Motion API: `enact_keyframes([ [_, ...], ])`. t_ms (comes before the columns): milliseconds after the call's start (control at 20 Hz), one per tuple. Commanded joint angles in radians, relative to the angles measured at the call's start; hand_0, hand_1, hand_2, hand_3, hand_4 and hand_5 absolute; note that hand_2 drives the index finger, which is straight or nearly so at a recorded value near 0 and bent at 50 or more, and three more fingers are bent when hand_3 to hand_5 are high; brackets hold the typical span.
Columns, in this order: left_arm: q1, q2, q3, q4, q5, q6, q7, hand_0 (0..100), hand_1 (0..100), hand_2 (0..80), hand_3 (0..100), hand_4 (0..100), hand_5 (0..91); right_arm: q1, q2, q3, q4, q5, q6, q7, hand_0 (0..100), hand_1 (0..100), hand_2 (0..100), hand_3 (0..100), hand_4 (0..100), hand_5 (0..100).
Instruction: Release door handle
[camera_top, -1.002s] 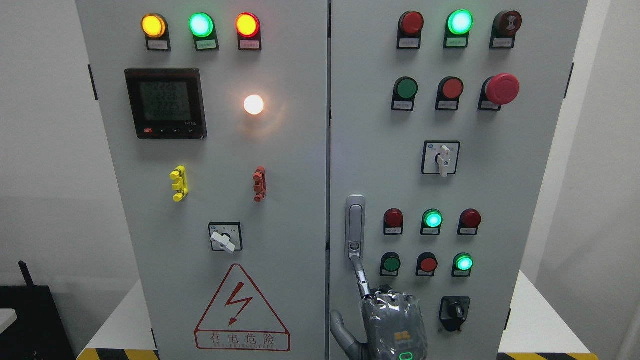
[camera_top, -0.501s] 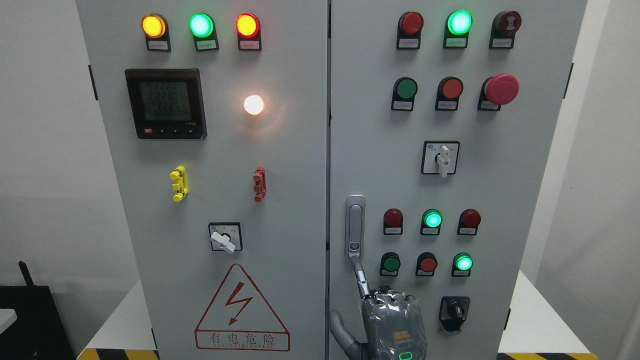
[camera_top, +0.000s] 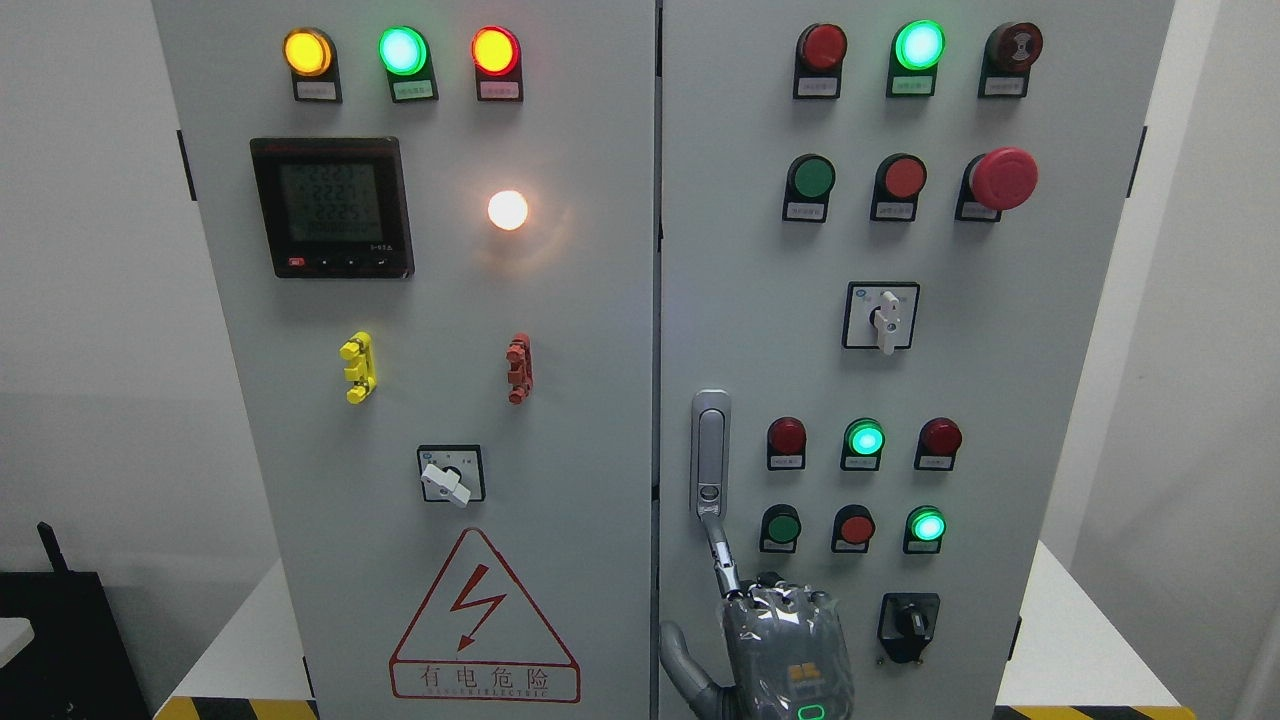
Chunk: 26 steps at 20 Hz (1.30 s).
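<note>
Handle (camera_top: 710, 455) stands just above the right hand (camera_top: 785, 650), whose index fingertip touches its base; other fingers curled, grasping nothing.

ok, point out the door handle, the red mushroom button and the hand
door handle (camera_top: 710, 450), head view, middle of its silver grip.
red mushroom button (camera_top: 1004, 177), head view, centre of its cap.
hand (camera_top: 790, 650), head view, back of the hand.

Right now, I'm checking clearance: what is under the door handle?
The right hand sits just below the handle, reaching up to its lower end. The part of the door behind the hand is covered, so nothing there can be seen.
</note>
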Motion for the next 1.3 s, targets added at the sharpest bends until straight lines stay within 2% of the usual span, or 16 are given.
enact_keyframes([
  [0,-0.002,0.000,0.002,0.009,0.000,0.000,0.000,12,39,0.0,0,0,0.0,0.002,0.001,0.000,-0.001,0.000,0.001,0.002,40,18,0,100,89,99],
  [601,-0.003,0.000,0.002,0.009,0.000,0.000,0.000,12,39,0.0,0,0,0.0,0.002,0.003,0.000,-0.002,0.000,0.001,0.007,40,19,0,100,90,99],
  [701,-0.003,0.000,0.002,0.009,0.000,0.000,0.000,12,39,0.0,0,0,0.0,0.003,0.003,0.000,-0.002,0.000,0.001,0.023,40,19,0,100,90,99],
  [1253,-0.002,0.000,0.002,0.009,0.000,0.000,0.000,12,39,0.0,0,0,0.0,0.003,0.003,0.000,-0.002,0.000,0.001,0.024,40,19,0,100,91,99],
])
